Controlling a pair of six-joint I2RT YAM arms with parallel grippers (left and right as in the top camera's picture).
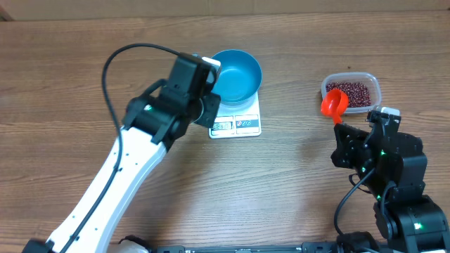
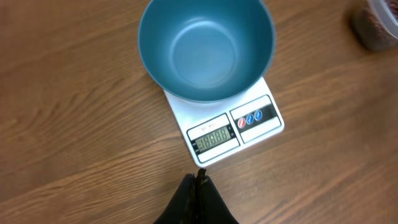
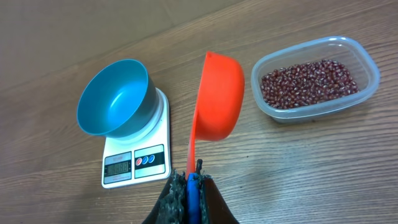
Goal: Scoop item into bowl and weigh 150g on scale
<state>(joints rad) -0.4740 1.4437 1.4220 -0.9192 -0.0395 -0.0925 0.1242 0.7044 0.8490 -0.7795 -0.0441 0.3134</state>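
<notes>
Small dark red-brown beans (image 1: 349, 93) are seen lying as a loose layer in a clear rounded-rectangular plastic tub (image 1: 374, 83), which is set on the wooden table (image 1: 295, 190) at the far right. None of them are seen in the round bright blue bowl (image 1: 235, 74), whose inside is shown bare in the left wrist view. The bowl is placed on the far part of a small flat white rectangular kitchen scale (image 1: 235, 125), left of the tub and well apart from it, so that the scale's near strip with its display and button panel is left uncovered. The display is lit, but its digits cannot be read. The left gripper (image 2: 200, 180) is held over the table just near of the scale's display strip, with its fingers pressed together and nothing between them. The right gripper (image 3: 193, 177) is clamped on the handle of an orange-red plastic scoop (image 1: 335, 104). The scoop is held above the table, turned on its side, with its cup just beside the left near corner of the tub and between the tub and the scale. Nothing lies in its cup.
</notes>
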